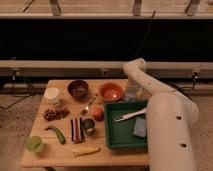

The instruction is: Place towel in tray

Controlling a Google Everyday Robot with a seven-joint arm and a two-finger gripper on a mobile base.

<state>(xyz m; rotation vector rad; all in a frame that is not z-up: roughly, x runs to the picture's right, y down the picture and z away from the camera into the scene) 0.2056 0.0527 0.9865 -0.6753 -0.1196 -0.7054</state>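
A green tray (120, 137) sits on the right part of the wooden table (60, 152). A grey-blue sponge lies inside the tray at its right side, partly hidden by my arm. A white utensil (129, 116) lies across the tray's far half. My gripper (131, 95) hangs at the tray's far edge, just right of the orange bowl (111, 91). The arm's big white body covers the tray's right edge.
On the table are a dark bowl (78, 88), a white cup (51, 94), a fork (89, 105), a red fruit (98, 114), a metal can (89, 125), a striped bar (76, 129), grapes (55, 114), a green pepper (55, 134), a lime-green object (35, 144) and a banana (86, 150). A railing runs behind.
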